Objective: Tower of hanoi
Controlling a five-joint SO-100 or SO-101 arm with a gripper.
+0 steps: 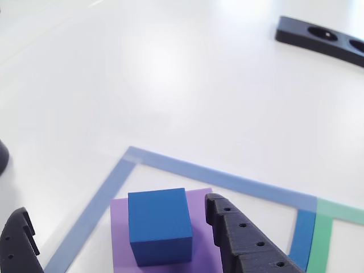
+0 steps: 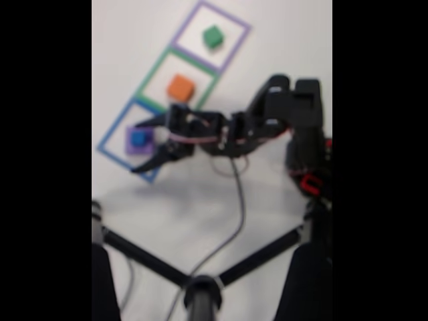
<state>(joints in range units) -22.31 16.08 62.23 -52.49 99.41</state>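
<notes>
The small dark blue cube (image 1: 159,224) sits on top of the larger flat purple square (image 1: 120,244), inside the flat blue square outline (image 1: 216,177). My gripper (image 1: 116,206) is open, with one black finger on each side of the blue cube and not touching it. In the blurred fixed view the gripper (image 2: 136,148) reaches in from the right over the blue cube (image 2: 139,138) and the purple square (image 2: 131,148). The orange cube (image 2: 180,87) stands in the green outline, and the green cube (image 2: 212,36) stands in the purple outline.
A black strip with round holes (image 1: 318,37) lies at the far right of the white table (image 1: 170,74). A dark rounded object (image 1: 1,156) pokes in at the left edge. In the fixed view, black struts (image 2: 194,281) and a cable (image 2: 237,200) cross the near table.
</notes>
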